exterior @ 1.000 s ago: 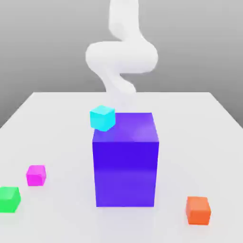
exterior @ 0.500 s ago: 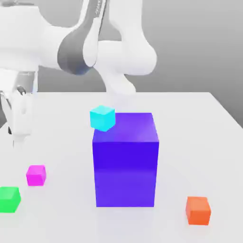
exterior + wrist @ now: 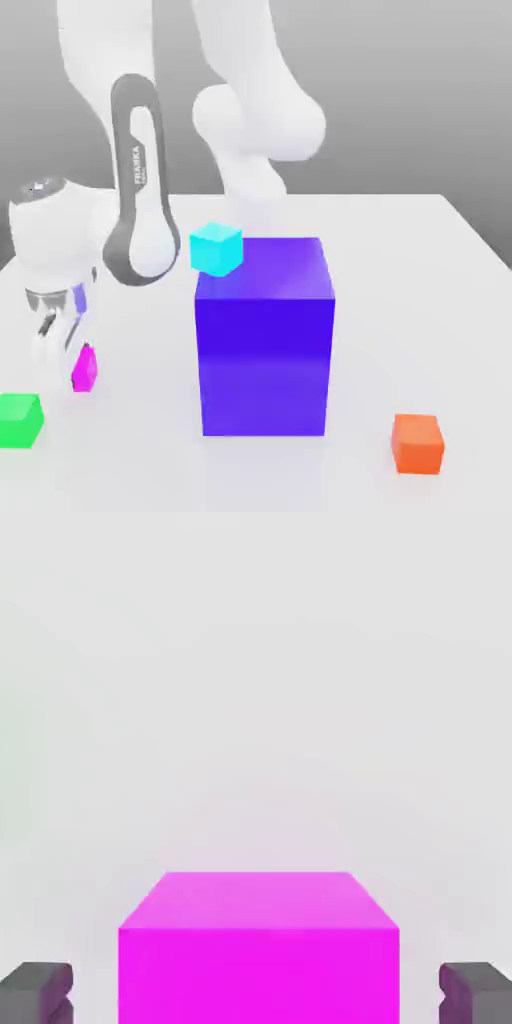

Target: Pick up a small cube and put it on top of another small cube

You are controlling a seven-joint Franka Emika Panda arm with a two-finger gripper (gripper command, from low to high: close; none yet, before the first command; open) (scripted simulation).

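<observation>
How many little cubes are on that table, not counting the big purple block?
4. The magenta cube sits by the gripper; the green cube at the exterior view's lower left; the orange cube lower right; the cyan cube by the block's top corner. More might hide behind the block.

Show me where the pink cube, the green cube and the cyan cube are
pink cube (image 3: 258, 952), hand view, its near face
green cube (image 3: 20, 420), exterior view, its front face
cyan cube (image 3: 216, 250), exterior view, its front face
</observation>
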